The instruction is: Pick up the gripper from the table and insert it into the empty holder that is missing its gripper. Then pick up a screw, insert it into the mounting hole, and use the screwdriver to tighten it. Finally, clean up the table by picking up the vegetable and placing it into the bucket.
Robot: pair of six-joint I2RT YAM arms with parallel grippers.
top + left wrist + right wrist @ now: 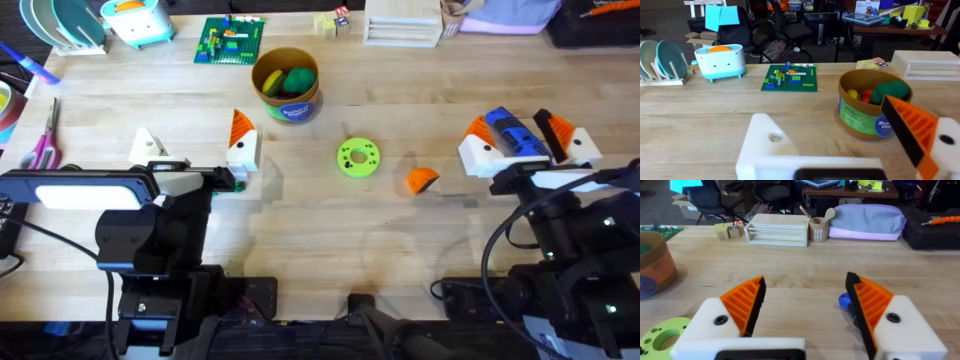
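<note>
The orange ribbed gripper [421,180] pad lies on the table right of centre. My left gripper [192,143] [845,145] stands open. One of its white mounts carries an orange pad [240,125]; the other, the holder [147,146] [767,145], is bare with an open screw hole. My right gripper [520,132] [805,310] is open with an orange pad on each finger. The blue screwdriver [512,136] [843,301] lies between those fingers. The tan bucket [285,104] [860,117] holds rounded green, yellow and red toys. The vegetable and the screws are hidden from me.
A lime-green holed disc [358,158] sits mid-table, left of the loose pad. Pink scissors [42,148] lie at the left edge. A green brick plate [230,40], a pale blue toy appliance [138,20] and a wooden rack [402,25] line the far side.
</note>
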